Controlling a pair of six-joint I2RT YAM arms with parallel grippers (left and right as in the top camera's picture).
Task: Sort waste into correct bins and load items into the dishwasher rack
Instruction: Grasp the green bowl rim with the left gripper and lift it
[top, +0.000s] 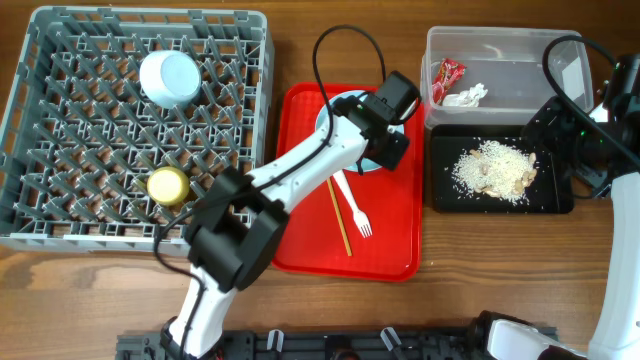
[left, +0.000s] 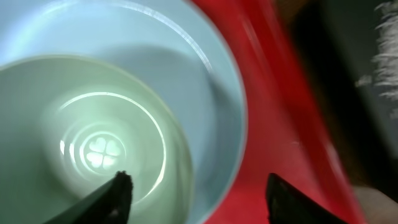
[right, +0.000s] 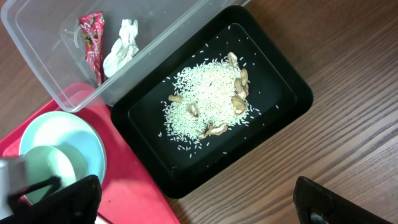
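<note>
Reaching over red tray (top: 392, 232), left claw (left: 198, 184) spread; mint bowl (left: 93, 115) below

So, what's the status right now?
Left tool open over bowl on plate. Right tool open near black tray. Fork, chopstick on red tray. Nothing blocking the bowl.

Overhead view looks straight down on the whole tabletop (top: 500, 250). Left wrist view sits very close above the mint bowl (left: 93, 124). Right wrist view looks down from higher up. It shares that bowl with the left wrist view and the black tray (right: 280, 87) with overhead.
</note>
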